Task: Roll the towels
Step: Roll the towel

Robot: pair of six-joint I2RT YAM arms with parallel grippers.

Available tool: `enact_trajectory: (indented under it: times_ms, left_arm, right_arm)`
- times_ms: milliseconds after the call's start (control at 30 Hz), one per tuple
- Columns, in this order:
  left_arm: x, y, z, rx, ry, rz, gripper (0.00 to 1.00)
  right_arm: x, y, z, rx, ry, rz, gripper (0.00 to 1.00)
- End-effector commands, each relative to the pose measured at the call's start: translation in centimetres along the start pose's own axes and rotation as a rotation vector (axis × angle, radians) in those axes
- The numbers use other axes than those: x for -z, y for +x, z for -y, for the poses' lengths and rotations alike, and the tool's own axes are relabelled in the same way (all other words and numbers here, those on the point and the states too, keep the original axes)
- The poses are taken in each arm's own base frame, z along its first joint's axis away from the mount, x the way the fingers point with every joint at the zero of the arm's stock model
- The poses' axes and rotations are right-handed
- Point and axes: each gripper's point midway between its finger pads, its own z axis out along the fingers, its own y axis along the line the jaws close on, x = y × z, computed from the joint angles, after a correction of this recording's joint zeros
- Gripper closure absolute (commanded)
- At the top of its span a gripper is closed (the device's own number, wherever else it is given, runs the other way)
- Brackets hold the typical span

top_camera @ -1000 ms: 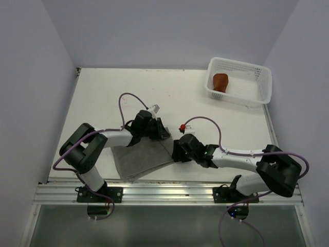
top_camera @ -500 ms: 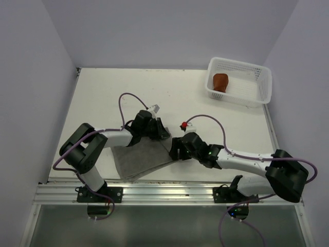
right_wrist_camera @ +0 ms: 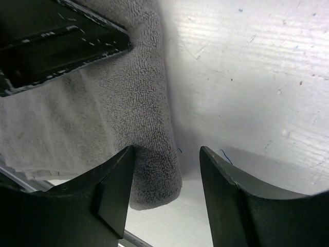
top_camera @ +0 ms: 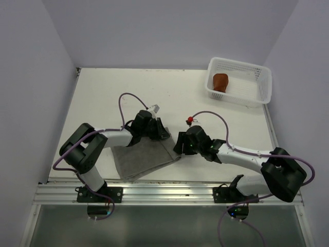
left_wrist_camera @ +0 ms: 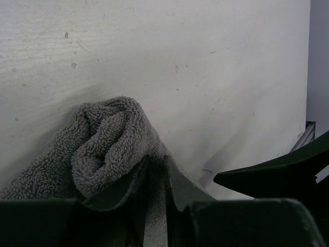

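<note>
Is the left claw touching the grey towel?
Touching. In the left wrist view the left claw pinches a bunched fold of the grey towel.

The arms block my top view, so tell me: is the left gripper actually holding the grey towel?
Observer: Yes. The left wrist view shows the left gripper pinching a bunched fold of the grey towel.
Operator: And the right gripper?
Observer: The right gripper is open. Its wrist view shows the towel's thick rounded edge lying between the jaws, not clamped.
Operator: Is it rolled yet?
Observer: No. The wrist views show only bunching at that edge, not a full roll.
</note>
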Motion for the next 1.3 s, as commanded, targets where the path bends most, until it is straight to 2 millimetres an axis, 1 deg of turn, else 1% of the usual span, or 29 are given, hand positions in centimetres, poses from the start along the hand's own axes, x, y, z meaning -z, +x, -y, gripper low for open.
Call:
enact_trajectory:
  times_ms: [0, 33, 100, 167, 367, 467, 600, 667, 733, 767, 833, 867, 900, 967, 1000, 1067, 1100, 1133, 1267]
  left_arm:
    - [0.3, 1.4, -2.9, 0.004, -0.108, -0.038, 0.78]
    - [0.3, 1.5, -2.9, 0.004, -0.110, -0.038, 0.78]
    - [0.4, 1.5, -3.0, 0.007, -0.111, -0.037, 0.78]
    - [0.4, 1.6, -3.1, 0.007, -0.114, -0.041, 0.78]
    - [0.4, 1.6, -3.5, 0.013, -0.129, -0.031, 0.79]
    - [0.4, 1.6, -3.5, 0.021, -0.131, -0.023, 0.79]
    - [0.5, 1.9, -3.8, 0.034, -0.134, -0.026, 0.79]
    - [0.5, 1.9, -3.8, 0.037, -0.136, -0.026, 0.79]
    - [0.6, 1.8, -3.6, 0.031, -0.133, -0.023, 0.79]
    - [0.6, 1.7, -3.5, 0.031, -0.132, -0.022, 0.79]
    - [0.6, 1.3, -3.3, 0.027, -0.133, -0.015, 0.79]
    - [0.6, 1.1, -3.1, 0.023, -0.129, -0.014, 0.79]
    - [0.7, 0.9, -2.8, 0.021, -0.124, -0.009, 0.79]
    - [0.7, 0.2, -2.3, 0.016, -0.120, -0.002, 0.79]
    - [0.7, -0.5, -1.7, 0.009, -0.108, 0.010, 0.79]
    - [0.7, -1.1, -1.1, 0.002, -0.102, 0.015, 0.79]
    - [0.7, -1.5, -0.8, 0.000, -0.098, 0.021, 0.79]
    - [0.7, -2.2, -0.1, -0.006, -0.086, 0.034, 0.79]
    - [0.7, -3.6, 1.7, -0.017, -0.046, 0.047, 0.79]
  right_arm:
    - [-0.7, 0.5, -1.2, -0.018, -0.056, -0.038, 0.43]
    - [-1.0, 0.6, -1.4, -0.021, -0.073, -0.034, 0.43]
    - [-1.6, 1.2, -1.0, -0.020, -0.069, -0.040, 0.43]
    - [-1.8, 1.9, -1.2, -0.031, -0.099, -0.065, 0.44]
    - [-1.8, 2.0, -1.8, -0.046, -0.128, -0.071, 0.47]
    - [-2.1, 2.6, -2.2, -0.054, -0.150, -0.099, 0.51]
    - [-2.7, 3.8, -2.0, -0.095, -0.166, -0.129, 0.57]
    - [-2.8, 4.0, -2.0, -0.101, -0.167, -0.135, 0.64]
    - [-2.5, 3.5, -2.1, -0.088, -0.165, -0.121, 0.71]
    - [-2.5, 3.2, -2.0, -0.076, -0.151, -0.107, 0.79]
    - [-2.0, 2.3, -1.9, -0.031, -0.130, -0.090, 0.86]
    - [-1.8, 1.9, -1.9, -0.017, -0.124, -0.078, 0.92]
    - [-1.6, 1.4, -1.6, -0.002, -0.098, -0.068, 0.94]
    - [-0.9, 0.5, -1.6, 0.055, -0.083, -0.039, 0.98]
    - [-0.6, 0.0, -0.9, 0.077, -0.040, -0.028, 1.00]
    - [0.1, -0.8, -0.6, 0.137, -0.014, 0.001, 1.00]
    - [0.3, -0.7, -0.2, 0.159, 0.007, -0.002, 1.00]
    - [0.5, -1.0, 0.1, 0.198, 0.030, 0.017, 1.00]
    - [1.2, -0.8, 0.5, 0.310, 0.083, 0.037, 1.00]
